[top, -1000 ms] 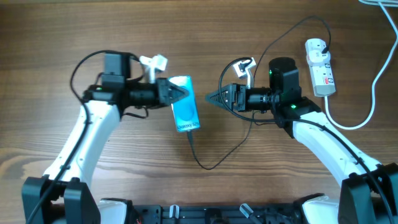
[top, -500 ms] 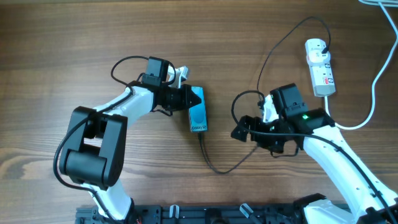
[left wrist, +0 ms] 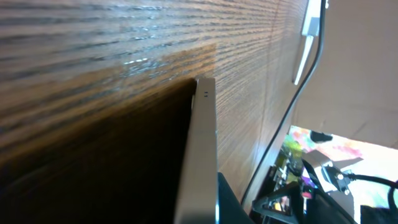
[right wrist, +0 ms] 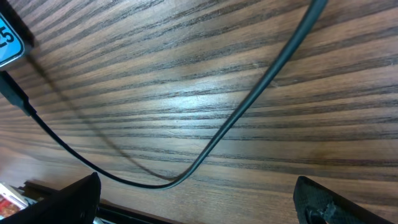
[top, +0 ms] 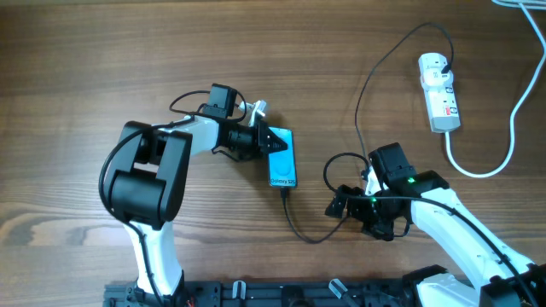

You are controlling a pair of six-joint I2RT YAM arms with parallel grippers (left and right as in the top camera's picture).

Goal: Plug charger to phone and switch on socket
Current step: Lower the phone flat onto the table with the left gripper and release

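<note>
The phone (top: 281,159) lies near the table's middle, cyan screen up, lettering toward me. My left gripper (top: 270,141) is shut on its far left corner. In the left wrist view the phone's pale side edge (left wrist: 202,149) runs between my fingers. The charger (top: 300,230) is a thin black cable. Its tip meets the phone's near end, and it loops right and runs up to the plug in the socket (top: 439,94) at the far right. My right gripper (top: 339,205) is open and empty, low over the cable (right wrist: 249,106). The phone's corner (right wrist: 7,40) shows at the left of the right wrist view.
A thicker white cord (top: 503,158) curves from the socket along the right edge of the table. The arm's own wire forms a small loop (top: 341,166) beside my right wrist. Bare wood lies left of and behind the phone.
My left gripper has carried the phone right and toward the front, the cable trailing with it. My right gripper has drawn back toward the front and now sits lower right of the phone.
</note>
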